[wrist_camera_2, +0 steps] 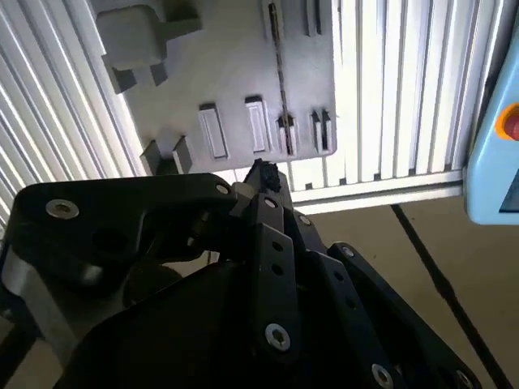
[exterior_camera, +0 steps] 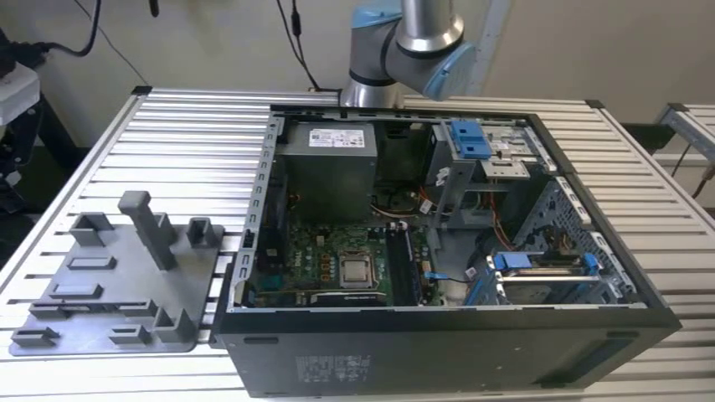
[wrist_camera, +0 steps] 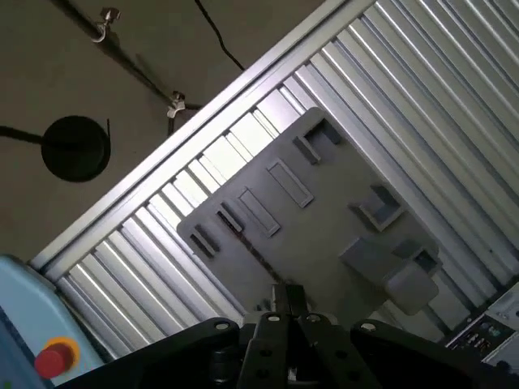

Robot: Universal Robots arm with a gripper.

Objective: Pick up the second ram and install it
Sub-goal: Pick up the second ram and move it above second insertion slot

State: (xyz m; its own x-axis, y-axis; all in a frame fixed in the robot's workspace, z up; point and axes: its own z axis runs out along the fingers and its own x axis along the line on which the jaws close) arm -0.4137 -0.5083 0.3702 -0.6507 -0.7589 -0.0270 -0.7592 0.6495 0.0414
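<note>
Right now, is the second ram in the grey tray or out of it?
In. In the second wrist view, the second ram stands on edge in the grey tray, one end held between small grey blocks.

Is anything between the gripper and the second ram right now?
Nothing visible: the second ram stands on edge in the grey tray, and the gripper hangs above that tray with open air between.

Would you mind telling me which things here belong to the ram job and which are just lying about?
Job in hand:
second ram, edge-on in the grey fixture tray
gripper, above that tray
open computer case

Just lying about:
slatted table
grey power-supply box
pale blue box with a red button
round dark disc on the floor
</note>
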